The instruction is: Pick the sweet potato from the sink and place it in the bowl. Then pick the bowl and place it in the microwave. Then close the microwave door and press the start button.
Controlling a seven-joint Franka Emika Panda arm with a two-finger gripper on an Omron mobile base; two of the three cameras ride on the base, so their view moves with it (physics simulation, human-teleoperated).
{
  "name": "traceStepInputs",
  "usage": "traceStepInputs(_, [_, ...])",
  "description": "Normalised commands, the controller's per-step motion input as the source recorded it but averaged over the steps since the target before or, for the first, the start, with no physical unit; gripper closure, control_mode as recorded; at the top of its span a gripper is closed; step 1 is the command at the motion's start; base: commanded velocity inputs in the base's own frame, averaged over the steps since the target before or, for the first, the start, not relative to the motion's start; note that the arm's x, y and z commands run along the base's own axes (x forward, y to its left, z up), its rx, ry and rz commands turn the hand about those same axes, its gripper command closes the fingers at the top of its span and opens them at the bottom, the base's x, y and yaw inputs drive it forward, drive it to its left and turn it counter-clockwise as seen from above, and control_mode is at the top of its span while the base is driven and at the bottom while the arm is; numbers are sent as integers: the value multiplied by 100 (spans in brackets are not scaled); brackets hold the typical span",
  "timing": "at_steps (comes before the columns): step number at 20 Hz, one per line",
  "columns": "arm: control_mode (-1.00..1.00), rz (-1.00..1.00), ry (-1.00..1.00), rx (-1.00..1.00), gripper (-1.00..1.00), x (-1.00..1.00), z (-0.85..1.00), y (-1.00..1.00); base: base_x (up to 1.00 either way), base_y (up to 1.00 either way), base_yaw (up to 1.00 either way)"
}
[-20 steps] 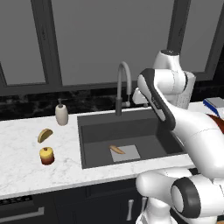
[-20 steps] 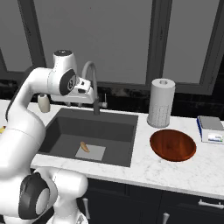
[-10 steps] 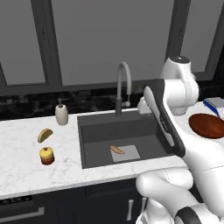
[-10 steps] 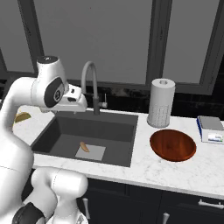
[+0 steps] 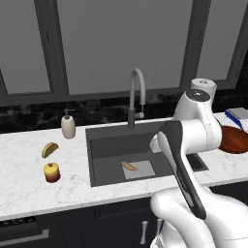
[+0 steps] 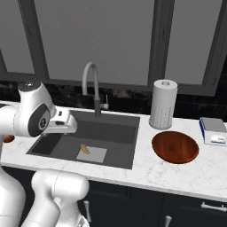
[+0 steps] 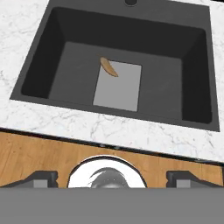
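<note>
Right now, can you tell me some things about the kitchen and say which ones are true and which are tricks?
1. The sweet potato lies at the bottom of the sink. True.
2. The bowl has a red fruit in it. False: it is empty.
3. The gripper holds the sweet potato. False: it is open, well above the sink.
4. A paper towel roll stands behind the bowl. True.
5. The faucet stands behind the sink. True.

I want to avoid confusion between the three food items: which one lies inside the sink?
The sweet potato, a small tan-orange tapered piece, lies on the sink bottom. The yellow-brown crescent and the red-yellow fruit lie on the counter.
</note>
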Motion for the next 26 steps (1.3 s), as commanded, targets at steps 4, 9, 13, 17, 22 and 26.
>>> traceStepInputs(4, [-100,5,7,2,-100,16,-57,14,0,0,0])
traceStepInputs(9, [-100,6,14,3,-100,47,-45,14,0,0,0])
traceStepInputs(13, [-100,4,15,0,-100,64,-50,20,0,0,0])
traceStepInputs(17, [-100,3,21,-2,-100,71,-29,25,0,0,0])
traceStepInputs(22, [-100,3,21,-1,-100,73,-22,15,0,0,0])
traceStepInputs(26, [-100,7,13,0,-100,54,-29,0,0,0,0])
